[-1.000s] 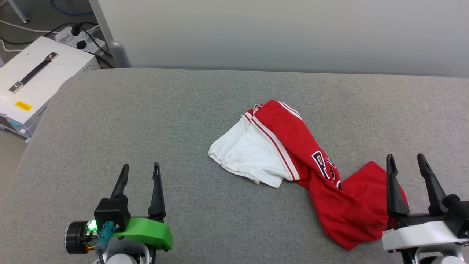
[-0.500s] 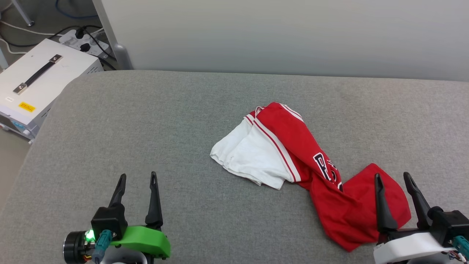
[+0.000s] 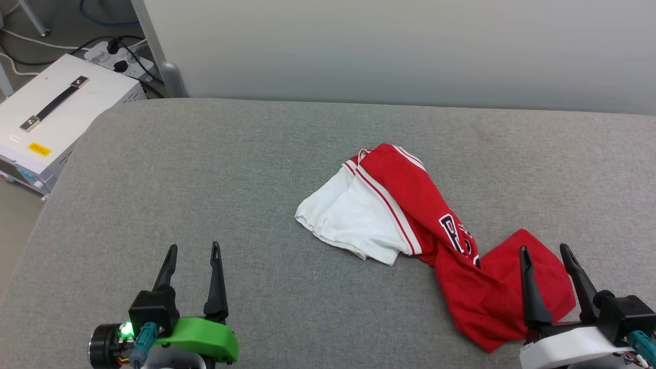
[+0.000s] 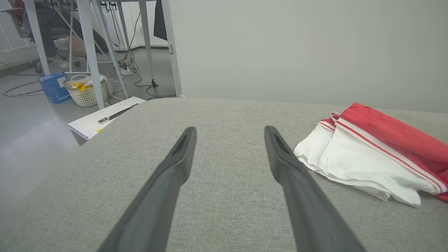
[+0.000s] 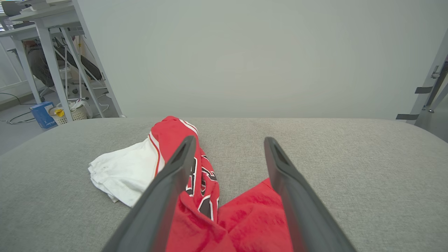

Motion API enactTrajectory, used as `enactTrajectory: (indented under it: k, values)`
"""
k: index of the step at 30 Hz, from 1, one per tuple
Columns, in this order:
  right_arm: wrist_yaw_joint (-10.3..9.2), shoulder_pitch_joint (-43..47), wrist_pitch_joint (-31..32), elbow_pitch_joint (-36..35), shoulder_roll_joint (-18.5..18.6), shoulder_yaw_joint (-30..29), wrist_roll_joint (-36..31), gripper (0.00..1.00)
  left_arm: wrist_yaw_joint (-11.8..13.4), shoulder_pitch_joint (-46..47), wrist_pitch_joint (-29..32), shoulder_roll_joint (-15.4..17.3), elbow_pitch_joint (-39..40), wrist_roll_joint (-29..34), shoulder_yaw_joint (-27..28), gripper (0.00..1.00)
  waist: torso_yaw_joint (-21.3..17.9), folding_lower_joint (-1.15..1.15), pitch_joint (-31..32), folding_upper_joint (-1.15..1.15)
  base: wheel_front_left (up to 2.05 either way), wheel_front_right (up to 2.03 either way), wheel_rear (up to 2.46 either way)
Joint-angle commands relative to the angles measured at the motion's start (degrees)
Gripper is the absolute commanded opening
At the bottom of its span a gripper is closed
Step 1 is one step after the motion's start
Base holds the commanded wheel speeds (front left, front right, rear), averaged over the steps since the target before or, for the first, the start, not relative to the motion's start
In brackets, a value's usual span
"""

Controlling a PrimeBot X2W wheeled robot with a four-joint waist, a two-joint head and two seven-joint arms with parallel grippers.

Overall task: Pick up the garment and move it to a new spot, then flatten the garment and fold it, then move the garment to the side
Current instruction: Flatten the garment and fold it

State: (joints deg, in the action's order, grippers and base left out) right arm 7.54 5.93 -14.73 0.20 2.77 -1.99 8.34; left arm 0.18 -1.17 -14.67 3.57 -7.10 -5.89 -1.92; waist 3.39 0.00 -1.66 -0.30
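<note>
One garment (image 3: 410, 205), two end effectors (image 3: 195, 246) (image 3: 543, 247), one grey table (image 3: 205, 169), one white case (image 3: 95, 97).

Crumpled red-and-white garment (image 3: 410, 215) on grey surface (image 3: 205, 179)

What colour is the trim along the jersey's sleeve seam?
Red-and-white stripes on the jersey, clearest in the left wrist view.

Setting: lab or office workroom. You have before you: white equipment case (image 3: 56, 118) with carry handle, loaded power strip (image 3: 115, 56), loose floor cables (image 4: 19, 93), steel-legged desks (image 4: 90, 52), plain grey partition (image 3: 389, 46).
</note>
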Motion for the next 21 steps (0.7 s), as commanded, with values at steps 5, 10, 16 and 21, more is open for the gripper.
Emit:
enactTrajectory:
  k: [5,10,16,21]
  values:
    - [-0.05,0.3,-0.3,-0.1,0.1,-0.1,-0.5,1.00,-0.6,-0.8,-0.3,-0.5,-0.3,0.8,0.1,1.00,0.2,0.00,0.1,0.30,0.00,0.00,0.00]
    - [-0.05,-0.4,-0.3,-1.0,0.1,-0.2,-0.6,1.00,-0.9,-0.7,-0.3,-0.6,-0.6,1.0,0.0,1.00,0.4,0.00,0.3,0.30,0.00,0.00,0.00]
    - [-0.05,-4.7,-0.3,-4.8,0.1,-0.1,-2.6,1.00,-1.1,0.2,-0.3,-0.6,-0.4,1.3,-0.6,1.00,1.5,0.00,-0.6,0.30,0.00,0.00,0.00]
    - [-0.05,-13.3,-0.3,-7.9,4.2,1.8,-3.5,1.00,-1.2,1.5,-0.3,-0.7,0.3,1.3,-0.9,1.00,2.7,0.00,-2.3,0.30,0.00,0.00,0.00]
